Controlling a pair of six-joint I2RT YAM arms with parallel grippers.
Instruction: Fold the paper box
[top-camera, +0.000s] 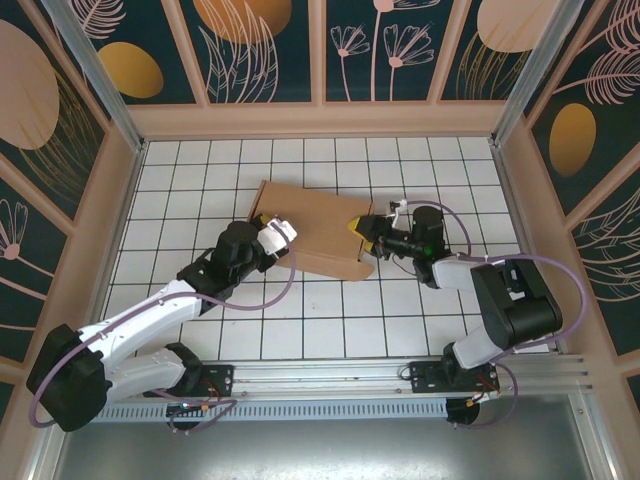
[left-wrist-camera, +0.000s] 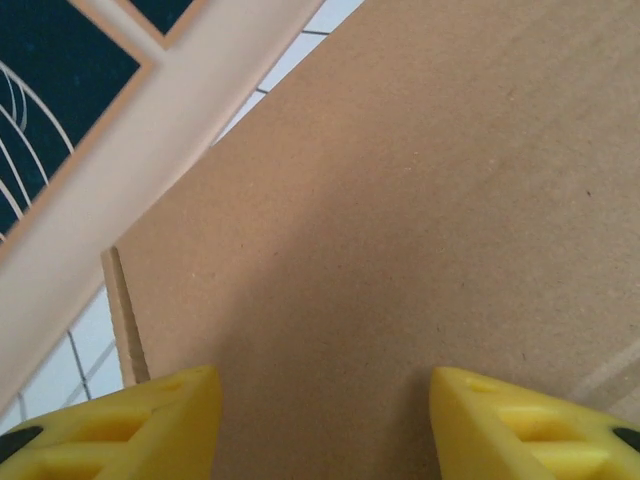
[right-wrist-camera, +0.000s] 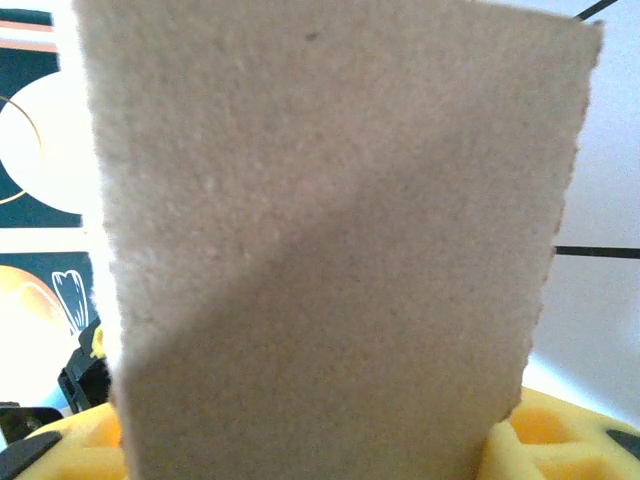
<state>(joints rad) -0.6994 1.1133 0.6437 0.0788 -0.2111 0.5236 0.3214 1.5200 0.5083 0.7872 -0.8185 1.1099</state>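
Observation:
The paper box (top-camera: 315, 225) lies as a brown cardboard piece on the white tiled table, slightly raised at its near right corner. My left gripper (top-camera: 283, 228) sits at its left edge. In the left wrist view the yellow fingers (left-wrist-camera: 150, 420) stand well apart and open (left-wrist-camera: 325, 385), with a bare cardboard panel (left-wrist-camera: 400, 200) just beyond them and nothing between. My right gripper (top-camera: 362, 236) is at the box's right edge. There a cardboard flap (right-wrist-camera: 330, 220) stands upright between the yellow fingers (right-wrist-camera: 565, 440), hiding their tips.
The table (top-camera: 330, 310) is walled by a beige frame with dark floral panels (top-camera: 320, 120) at the back and sides. A metal rail (top-camera: 330, 385) runs along the near edge by the arm bases. The back wall's beige ledge (left-wrist-camera: 150, 140) lies close behind the cardboard.

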